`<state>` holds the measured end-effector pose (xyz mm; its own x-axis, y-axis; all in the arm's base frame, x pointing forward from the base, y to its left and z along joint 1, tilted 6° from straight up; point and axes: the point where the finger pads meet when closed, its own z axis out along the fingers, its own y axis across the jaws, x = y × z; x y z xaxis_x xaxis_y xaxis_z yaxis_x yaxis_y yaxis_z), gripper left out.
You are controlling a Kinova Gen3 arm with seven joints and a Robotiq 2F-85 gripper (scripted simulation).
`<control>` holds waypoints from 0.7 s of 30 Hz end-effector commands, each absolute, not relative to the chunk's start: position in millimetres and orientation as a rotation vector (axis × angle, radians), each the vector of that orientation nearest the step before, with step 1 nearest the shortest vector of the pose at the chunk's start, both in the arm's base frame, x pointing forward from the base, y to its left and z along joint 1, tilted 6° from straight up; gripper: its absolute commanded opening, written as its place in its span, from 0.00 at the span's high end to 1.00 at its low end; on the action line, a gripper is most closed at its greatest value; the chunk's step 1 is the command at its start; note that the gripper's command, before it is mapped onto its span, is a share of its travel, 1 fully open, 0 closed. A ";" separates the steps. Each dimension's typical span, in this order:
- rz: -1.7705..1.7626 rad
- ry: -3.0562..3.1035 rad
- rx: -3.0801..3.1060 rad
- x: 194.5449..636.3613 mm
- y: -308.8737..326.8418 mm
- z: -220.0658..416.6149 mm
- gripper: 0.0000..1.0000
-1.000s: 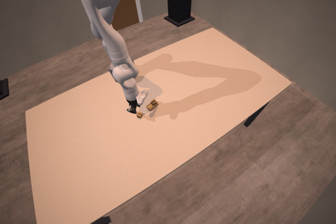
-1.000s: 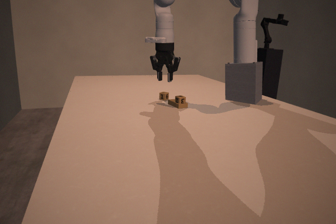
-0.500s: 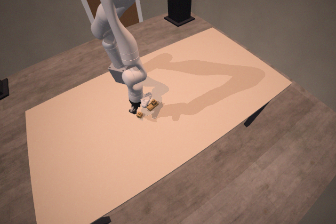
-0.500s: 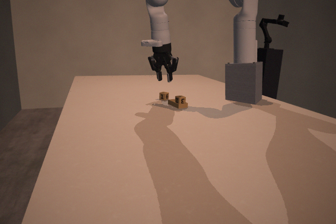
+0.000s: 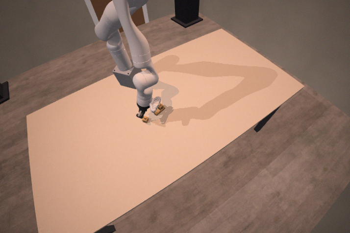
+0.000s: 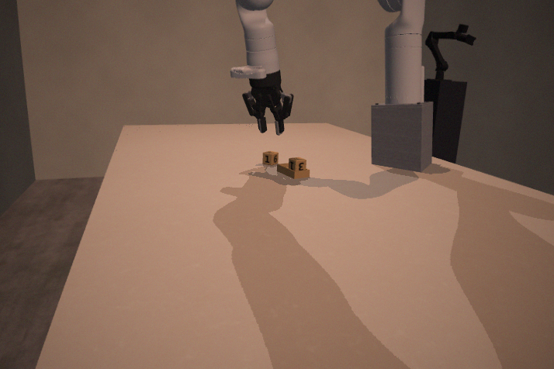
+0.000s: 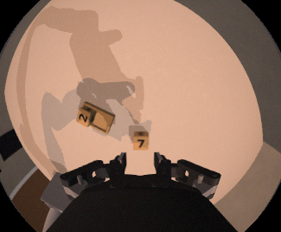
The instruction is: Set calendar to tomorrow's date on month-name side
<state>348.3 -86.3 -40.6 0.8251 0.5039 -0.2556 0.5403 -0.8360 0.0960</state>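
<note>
The arm [image 5: 142,38] [image 6: 261,36] arches up from its base and bends down at the wrist [image 5: 144,96] [image 6: 263,50], with the gripper [image 5: 140,116] [image 6: 271,132] [image 7: 140,157] hanging fingers down, slightly tilted, raised, partly open and holding nothing between its two fingertips.

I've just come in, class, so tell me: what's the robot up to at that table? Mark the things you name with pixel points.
A robot arm [image 5: 142,55] [image 6: 264,33] is working on a cube calendar. Its pincer [image 6: 271,132] [image 7: 140,157] is partly open, holds nothing and hangs above the table. One wooden cube [image 5: 145,119] [image 6: 270,158] [image 7: 140,141], with a 7 on top, sits on the table beside the tray [image 5: 157,112] [image 6: 286,171] [image 7: 103,127]. The other cube [image 5: 161,106] [image 6: 296,163] [image 7: 83,117], with a 2 on top, is in the tray, so the date isn't set.
</note>
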 end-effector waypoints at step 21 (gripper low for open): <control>-0.537 0.774 2.791 348.9 -85.6 -43.6 0.54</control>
